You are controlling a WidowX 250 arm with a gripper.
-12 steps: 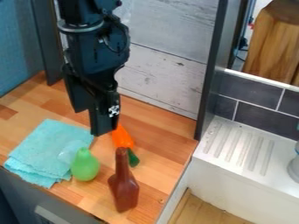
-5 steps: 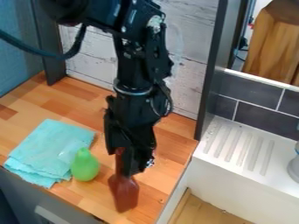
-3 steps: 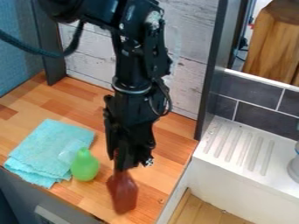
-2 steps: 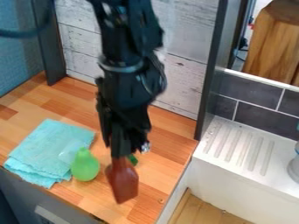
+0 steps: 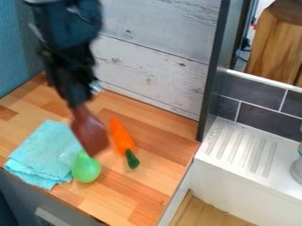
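Holding the brown bottle (image 5: 90, 133) by its neck, my gripper (image 5: 77, 106) is closed to about the neck's width, at the left of the wooden counter (image 5: 162, 152). The bottle hangs tilted, its base by the top of the green pear (image 5: 87, 168), between the turquoise cloth (image 5: 44, 148) and the orange carrot (image 5: 121, 136). I judge the grasp done and the bottle lifted; any move calls for a firm grip and clearance over the pear.

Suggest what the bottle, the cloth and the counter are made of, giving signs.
Brown bottle: perhaps smooth plastic, being evenly coloured.
Turquoise cloth: likely soft, matt fabric, with folded, layered edges.
Counter: wood or wood-look laminate, showing joined strips in varied tones.
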